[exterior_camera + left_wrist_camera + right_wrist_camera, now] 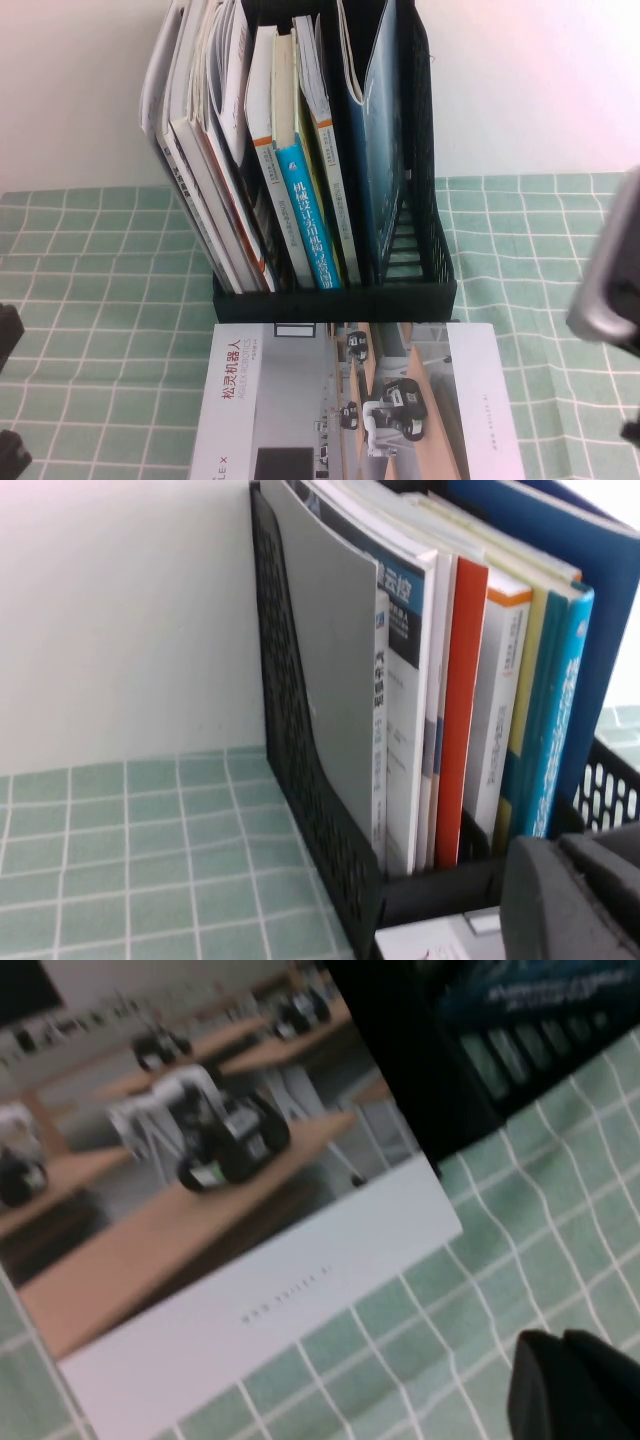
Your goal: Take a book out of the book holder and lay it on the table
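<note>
The black mesh book holder (430, 200) stands at the back of the table and holds several upright books, among them a blue-spined book (308, 225). One book (350, 400) with a white cover and photos of robots lies flat on the green checked cloth in front of the holder. It also shows in the right wrist view (200, 1210). My right gripper (575, 1385) is shut and empty, raised above the cloth to the right of the flat book. It shows blurred in the high view (603, 300). My left gripper (575, 900) is shut and empty, raised at the table's left, beside the holder (310, 780).
A white wall stands behind the holder. The green checked cloth (90, 280) covers the table on both sides of the holder and the flat book. The holder's right compartment (405, 240) has room beside a blue folder.
</note>
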Tool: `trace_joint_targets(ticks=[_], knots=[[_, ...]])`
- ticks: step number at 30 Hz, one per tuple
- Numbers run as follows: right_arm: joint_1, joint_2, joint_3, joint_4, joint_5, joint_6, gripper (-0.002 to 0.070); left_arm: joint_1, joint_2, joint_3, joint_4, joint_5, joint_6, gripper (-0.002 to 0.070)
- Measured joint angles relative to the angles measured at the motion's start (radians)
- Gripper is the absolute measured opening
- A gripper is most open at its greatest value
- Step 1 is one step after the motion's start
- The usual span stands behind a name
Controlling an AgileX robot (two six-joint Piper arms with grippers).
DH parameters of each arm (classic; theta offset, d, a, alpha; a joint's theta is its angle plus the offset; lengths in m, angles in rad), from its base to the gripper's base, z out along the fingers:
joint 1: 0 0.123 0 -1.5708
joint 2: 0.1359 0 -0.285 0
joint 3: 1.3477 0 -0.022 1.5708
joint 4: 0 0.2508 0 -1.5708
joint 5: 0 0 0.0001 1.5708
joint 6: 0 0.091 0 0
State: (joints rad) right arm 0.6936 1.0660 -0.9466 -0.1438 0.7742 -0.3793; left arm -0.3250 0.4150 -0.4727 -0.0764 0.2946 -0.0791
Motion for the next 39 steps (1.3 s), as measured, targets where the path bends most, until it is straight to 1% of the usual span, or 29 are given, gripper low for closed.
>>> trace_joint_targets(ticks=[3,6,14,19,24,31,39], knots=[[0.0,-0.115,0.109,0.076,-0.108,-0.024,-0.0001,0.0,0.0,0.044,-0.023,-0.075,0.0,-0.0003],[0.0,-0.229,0.228,0.127,-0.181,-0.039,-0.0001,0.0,0.0,0.072,-0.036,-0.114,0.002,-0.0003],[0.0,-0.537,0.49,0.163,-0.25,-0.043,-0.0001,0.0,0.0,0.089,-0.084,-0.128,0.002,-0.0003],[0.0,-0.697,0.586,0.166,-0.274,-0.043,-0.0001,0.0,0.0,0.089,-0.1,-0.128,0.002,-0.0003],[0.0,-0.762,0.623,0.164,-0.273,-0.043,-0.0001,0.0,0.0,0.092,-0.1,-0.129,0.002,-0.0003],[0.0,-0.766,0.625,0.168,-0.189,-0.04,-0.0001,0.0,0.0,0.095,-0.101,-0.129,0.002,-0.0003],[0.0,-0.766,0.625,0.235,-0.162,-0.04,-0.0001,0.0,0.0,0.095,-0.101,-0.129,0.002,-0.0003]])
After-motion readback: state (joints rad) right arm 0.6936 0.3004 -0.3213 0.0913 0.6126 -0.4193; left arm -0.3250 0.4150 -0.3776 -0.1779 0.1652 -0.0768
